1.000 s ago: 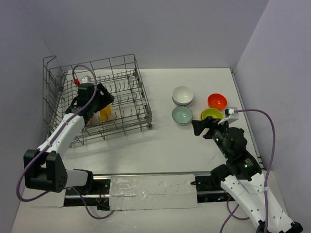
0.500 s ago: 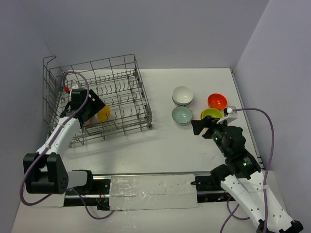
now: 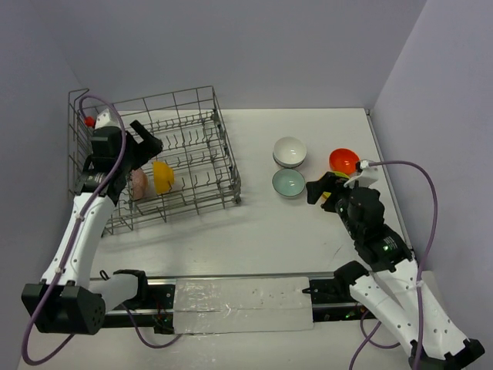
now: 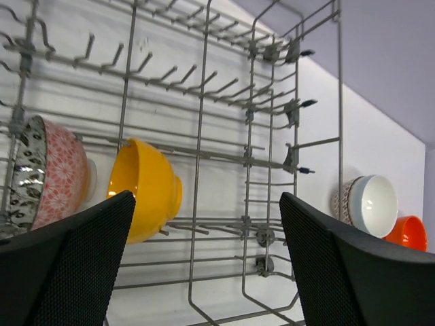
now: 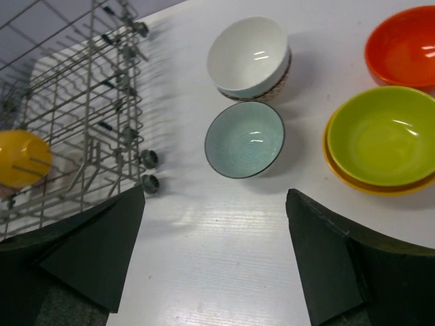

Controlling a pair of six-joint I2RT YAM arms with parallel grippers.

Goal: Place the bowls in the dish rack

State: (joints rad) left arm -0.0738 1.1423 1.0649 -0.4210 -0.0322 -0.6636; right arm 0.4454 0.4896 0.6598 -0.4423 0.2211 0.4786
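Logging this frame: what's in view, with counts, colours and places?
dish rack: 1, grey wire, left side.
yellow bowl: 1, on edge inside the rack.
pink patterned bowl: 1, beside it; speckled black-and-white at its left, maybe another bowl.
white bowl: 1, right of the rack.
pale green bowl: 1, nearer than the white.
lime green bowl: 1, nested in an orange-yellow bowl.
red-orange bowl: 1, far right.
left gripper: open, above the rack.
right gripper: open, near the loose bowls.

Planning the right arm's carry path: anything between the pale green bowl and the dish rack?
Nothing: only bare table between the pale green bowl and the dish rack, seen in top external and right wrist views.
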